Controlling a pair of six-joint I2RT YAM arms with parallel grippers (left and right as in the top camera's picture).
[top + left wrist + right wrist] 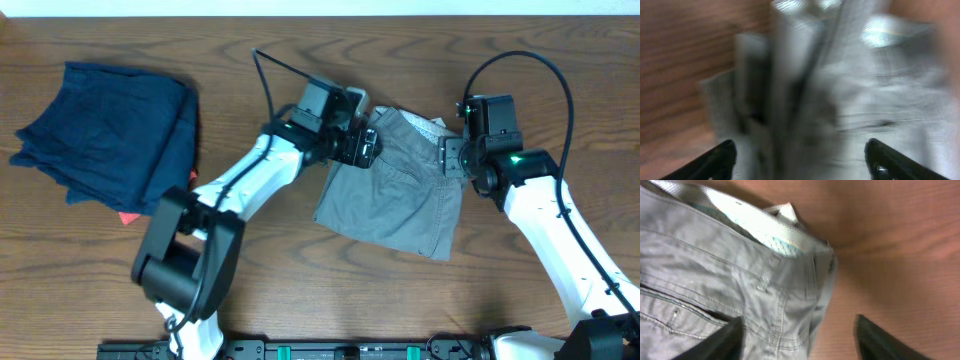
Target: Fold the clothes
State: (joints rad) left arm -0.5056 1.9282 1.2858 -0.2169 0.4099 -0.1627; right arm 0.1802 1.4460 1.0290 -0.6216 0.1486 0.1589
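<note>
Nearest the lens in the left wrist view, the left pincer (800, 162) shows both fingertips (722, 159) set wide apart: it is open and grips nothing. Ahead of it I see grey cloth, but that view is blurred and I cannot tell whether the tips touch the fabric. From overhead, this pincer sits at the left corner of the waistband end of the shorts (395, 195), which lie on the wooden surface (300, 290) between the two arms. Their long axis runs from the waistband at the far edge to the leg hems at the near edge, slanting slightly leftward.

At the opposite corner, the right pincer (797, 340) is likewise open. Its jaws straddle the right edge of the shorts, one finger over cloth and the other over bare wood. Neither arm is nearer; each covers its own corner.

Only the right wrist view resolves the pale waistband lining (755, 227) and a belt loop (765, 277). Only the overhead view shows the full outline. I judge that the next move calls for closing on both corners.
</note>
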